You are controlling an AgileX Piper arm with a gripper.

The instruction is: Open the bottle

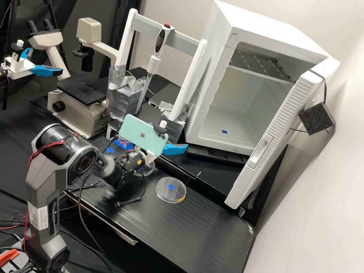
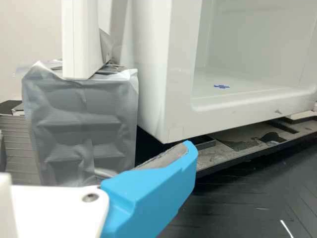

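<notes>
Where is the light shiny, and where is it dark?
High view: pale sheen on the black bench, with thin glints along the round clear dish's rim. Wrist view: soft highlights on the creased silver wrapping, deep shadow beneath the white cabinet.

A clear round dish [image 1: 167, 194] lies flat on the black surface [image 1: 212, 231], near the ridged section's far edge. The white cabinet [image 1: 265, 26] stands beyond that edge, door [image 1: 280, 136] open. A pipette [image 1: 154, 62] is mounted, slightly tilted, at the white frame [image 1: 125, 41].
</notes>
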